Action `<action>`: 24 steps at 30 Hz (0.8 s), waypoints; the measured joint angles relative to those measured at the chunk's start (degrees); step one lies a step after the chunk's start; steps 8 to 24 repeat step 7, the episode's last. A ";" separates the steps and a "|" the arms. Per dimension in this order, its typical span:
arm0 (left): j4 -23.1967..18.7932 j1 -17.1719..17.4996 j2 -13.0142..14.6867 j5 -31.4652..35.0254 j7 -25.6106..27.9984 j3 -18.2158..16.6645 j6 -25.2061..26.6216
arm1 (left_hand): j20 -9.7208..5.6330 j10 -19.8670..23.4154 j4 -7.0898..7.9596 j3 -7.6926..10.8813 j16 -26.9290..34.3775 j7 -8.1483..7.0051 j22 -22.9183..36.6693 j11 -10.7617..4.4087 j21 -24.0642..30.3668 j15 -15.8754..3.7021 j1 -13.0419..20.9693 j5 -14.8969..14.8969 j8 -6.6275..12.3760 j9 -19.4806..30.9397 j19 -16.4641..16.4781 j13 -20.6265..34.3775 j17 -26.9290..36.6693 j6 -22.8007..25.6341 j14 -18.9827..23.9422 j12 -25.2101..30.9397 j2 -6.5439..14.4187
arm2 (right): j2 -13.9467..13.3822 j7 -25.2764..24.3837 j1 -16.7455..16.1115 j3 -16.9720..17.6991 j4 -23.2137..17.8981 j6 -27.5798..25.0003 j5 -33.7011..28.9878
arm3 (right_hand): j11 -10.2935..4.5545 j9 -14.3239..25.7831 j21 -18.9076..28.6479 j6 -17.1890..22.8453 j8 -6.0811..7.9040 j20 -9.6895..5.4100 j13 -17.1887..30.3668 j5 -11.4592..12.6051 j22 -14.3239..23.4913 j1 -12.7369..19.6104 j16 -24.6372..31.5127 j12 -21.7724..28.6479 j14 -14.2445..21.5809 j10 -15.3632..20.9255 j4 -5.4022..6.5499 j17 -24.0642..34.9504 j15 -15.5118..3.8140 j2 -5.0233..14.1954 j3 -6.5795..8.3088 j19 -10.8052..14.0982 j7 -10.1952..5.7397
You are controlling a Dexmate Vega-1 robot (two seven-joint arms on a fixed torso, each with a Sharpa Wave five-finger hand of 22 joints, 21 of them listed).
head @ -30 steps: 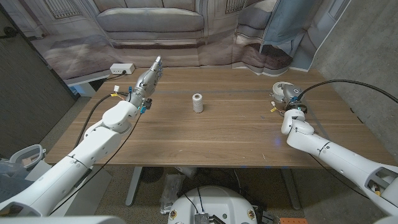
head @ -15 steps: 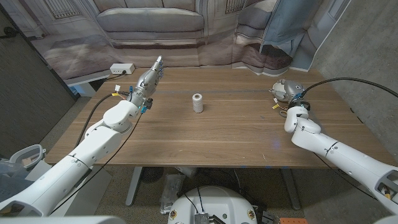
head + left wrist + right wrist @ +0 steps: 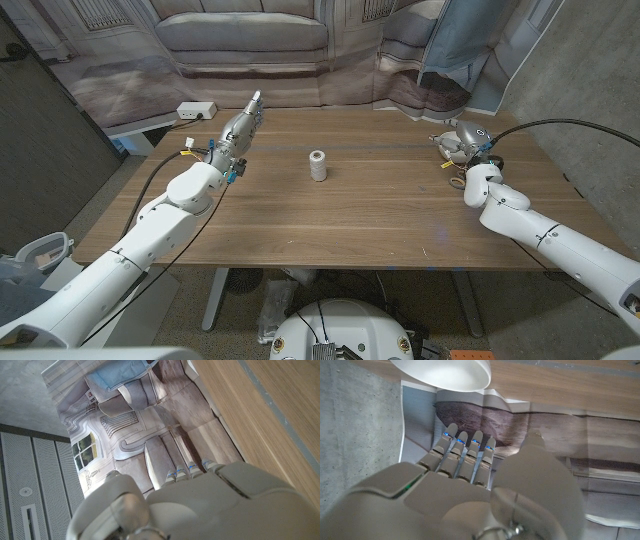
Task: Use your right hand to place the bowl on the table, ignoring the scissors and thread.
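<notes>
Smooth white rounded bowl [image 3: 442,372] on wood-grain table [image 3: 380,210], just below right hand [image 3: 458,143]; fingers straight, apart, holding nothing. Left hand [image 3: 240,125] extended, empty. White thread spool [image 3: 318,165] mid-table.

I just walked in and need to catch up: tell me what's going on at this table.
The robot is working on a white bowl at the table's far right. Its right robot hand is there with fingers stretched out above the bowl, holding nothing; the wrist view shows a gap between fingertips and bowl. The left robot hand waits at the far left, fingers extended. A spool of thread stands upright mid-table, untouched.
</notes>
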 measured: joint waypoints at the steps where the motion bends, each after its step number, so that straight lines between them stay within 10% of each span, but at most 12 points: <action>1: -0.01 0.02 0.00 0.04 0.06 0.00 0.00 | 0.00 0.00 0.00 0.00 0.00 0.00 0.00 0.00 0.00 0.00 0.00 0.00 0.00 0.00 0.00 0.00 0.00 0.00 0.00 0.00 0.00 | -0.09 0.01 0.00 0.14 -0.06 0.02 0.00 | 0.00 0.00 0.00 0.00 0.00 0.00 0.00 0.32 0.00 0.00 0.00 0.00 0.00 0.00 0.00 0.00 0.00 0.00 0.00 0.00 0.00; 24: -0.15 0.14 0.00 0.15 0.23 0.00 0.00 | 0.00 0.00 -0.18 -0.18 0.00 0.00 0.00 0.00 0.00 0.00 0.00 0.00 0.00 0.00 0.00 0.00 0.00 0.00 0.00 0.00 0.00 | -0.50 1.03 0.07 1.01 -0.33 2.62 0.20 | 0.00 0.00 0.00 -0.20 0.00 0.00 0.00 0.42 0.01 -0.38 0.00 0.33 0.01 0.00 0.00 -0.26 0.00 0.38 0.00 0.00 0.20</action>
